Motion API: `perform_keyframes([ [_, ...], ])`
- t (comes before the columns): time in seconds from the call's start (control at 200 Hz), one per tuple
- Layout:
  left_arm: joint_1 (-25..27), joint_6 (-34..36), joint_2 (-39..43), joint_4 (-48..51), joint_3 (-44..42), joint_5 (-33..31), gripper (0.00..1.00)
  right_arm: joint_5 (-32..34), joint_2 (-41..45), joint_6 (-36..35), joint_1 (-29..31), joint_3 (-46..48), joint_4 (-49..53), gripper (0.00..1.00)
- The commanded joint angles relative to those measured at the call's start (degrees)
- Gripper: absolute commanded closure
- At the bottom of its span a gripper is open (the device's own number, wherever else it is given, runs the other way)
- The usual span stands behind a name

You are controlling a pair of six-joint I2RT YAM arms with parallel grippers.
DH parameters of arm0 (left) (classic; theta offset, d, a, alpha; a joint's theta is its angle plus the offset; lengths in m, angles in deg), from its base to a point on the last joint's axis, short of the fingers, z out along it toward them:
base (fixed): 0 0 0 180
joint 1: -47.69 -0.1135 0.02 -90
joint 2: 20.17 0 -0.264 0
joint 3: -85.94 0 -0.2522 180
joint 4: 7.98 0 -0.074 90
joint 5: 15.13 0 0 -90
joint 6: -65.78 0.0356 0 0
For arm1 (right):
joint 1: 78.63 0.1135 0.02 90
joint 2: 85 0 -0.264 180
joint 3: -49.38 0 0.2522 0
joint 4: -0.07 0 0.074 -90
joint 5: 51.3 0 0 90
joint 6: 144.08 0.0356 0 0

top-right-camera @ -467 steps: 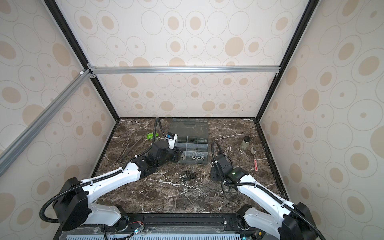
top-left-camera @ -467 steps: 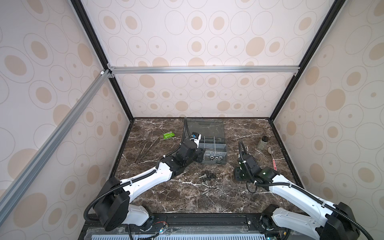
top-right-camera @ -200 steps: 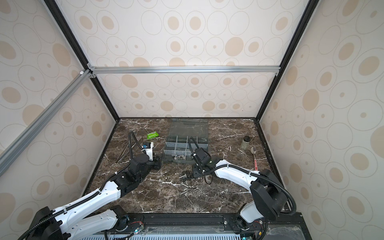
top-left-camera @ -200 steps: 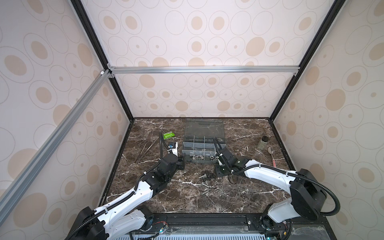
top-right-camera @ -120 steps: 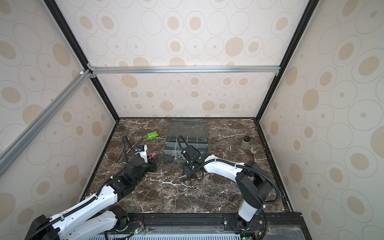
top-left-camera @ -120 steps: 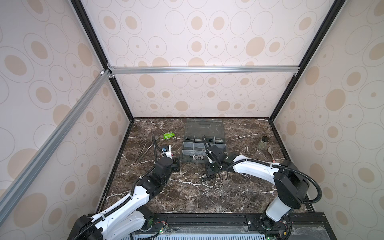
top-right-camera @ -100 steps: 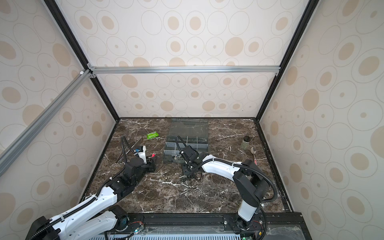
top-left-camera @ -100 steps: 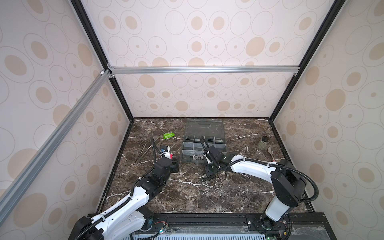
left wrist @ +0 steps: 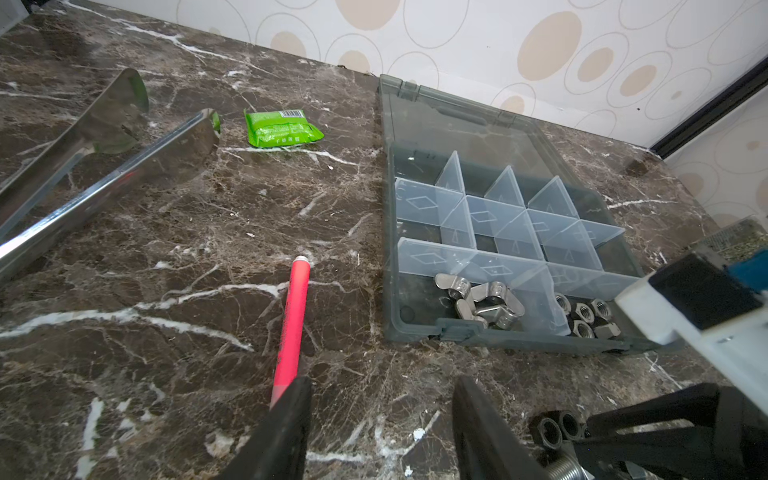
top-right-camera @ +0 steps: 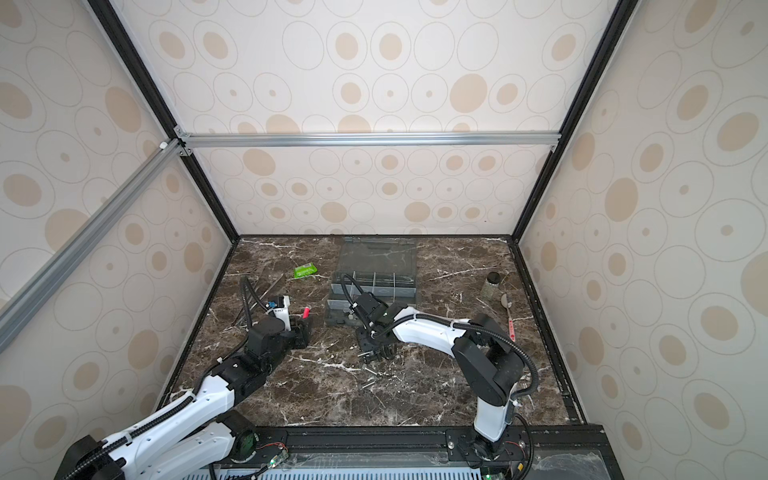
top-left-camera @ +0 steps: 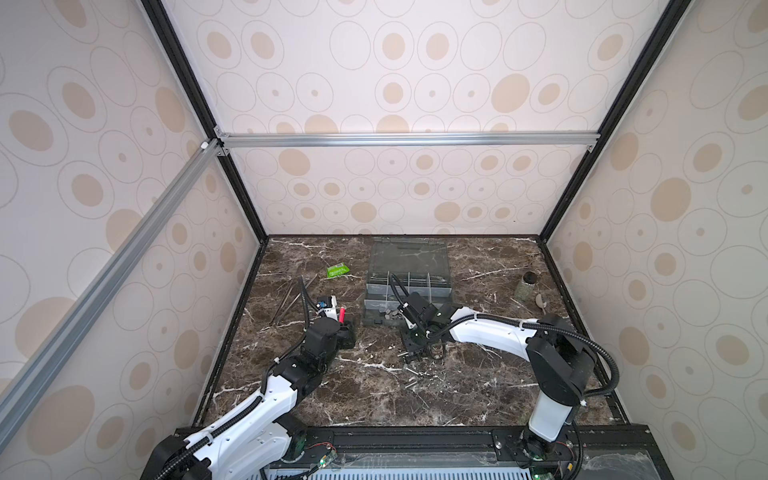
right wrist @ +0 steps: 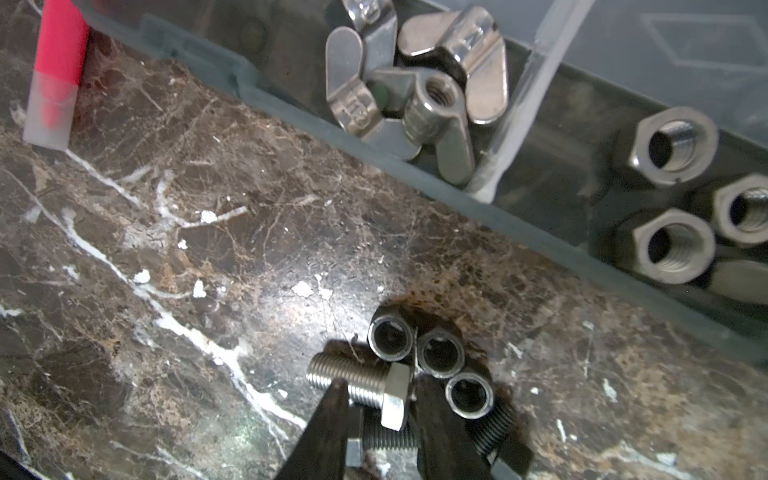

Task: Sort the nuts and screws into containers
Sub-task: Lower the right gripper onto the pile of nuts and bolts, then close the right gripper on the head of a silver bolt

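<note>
The right gripper (right wrist: 380,399) sat narrow astride a silver screw (right wrist: 365,384) near the middle of the bench (right wrist: 208,291), just before the containers (right wrist: 540,243). I could not tell if it gripped yet. The screw looked small, hard and slippery, so it was probably best pinched across its hex head. The left gripper (left wrist: 380,415) hung wide and empty.

In both top views the whole counter (top-left-camera: 374,399) is overlooked from high above its near edge. The organiser box (left wrist: 388,249) front is shared by both wrist views, the right much closer.
</note>
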Motion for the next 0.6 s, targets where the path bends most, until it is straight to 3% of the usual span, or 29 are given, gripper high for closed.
perform_keyframes([
  [0.0,-0.81,-1.23,0.98,-1.5,-0.76,0.49,0.45,0.74,-0.99,0.23,0.63,-1.12,3.09,0.69],
  [0.595,-1.51,-1.41,0.82,-2.43,-1.65,1.37,0.45,0.1,-2.88,1.26,0.81,-1.58,2.97,0.76],
])
